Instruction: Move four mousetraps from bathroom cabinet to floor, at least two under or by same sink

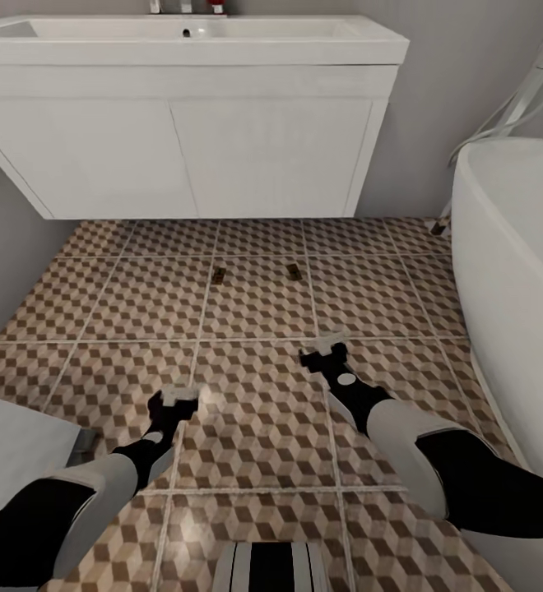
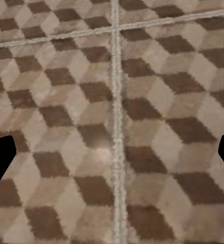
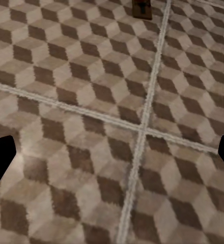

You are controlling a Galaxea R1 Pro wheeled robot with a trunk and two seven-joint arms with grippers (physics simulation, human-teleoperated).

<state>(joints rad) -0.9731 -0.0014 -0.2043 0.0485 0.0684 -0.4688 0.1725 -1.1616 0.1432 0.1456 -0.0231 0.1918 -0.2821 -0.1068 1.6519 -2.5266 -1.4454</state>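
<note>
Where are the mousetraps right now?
Head view shows two mousetraps on the bathroom floor in front of the sink: one left, one right, apart, ahead of both arms.

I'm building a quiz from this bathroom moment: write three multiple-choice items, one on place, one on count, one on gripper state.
1. Where do the mousetraps lie?
A in the bathtub
B on the floor in front of the sink
C on the vanity top

2. How many mousetraps show in the head view?
A two
B four
C none

3. How are both grippers?
A each shut on a trap
B open and empty
C one holds a trap

Key: B, the mousetraps lie on the bathroom floor before the sink; A, two show; B, left gripper and right gripper hold nothing.
</note>
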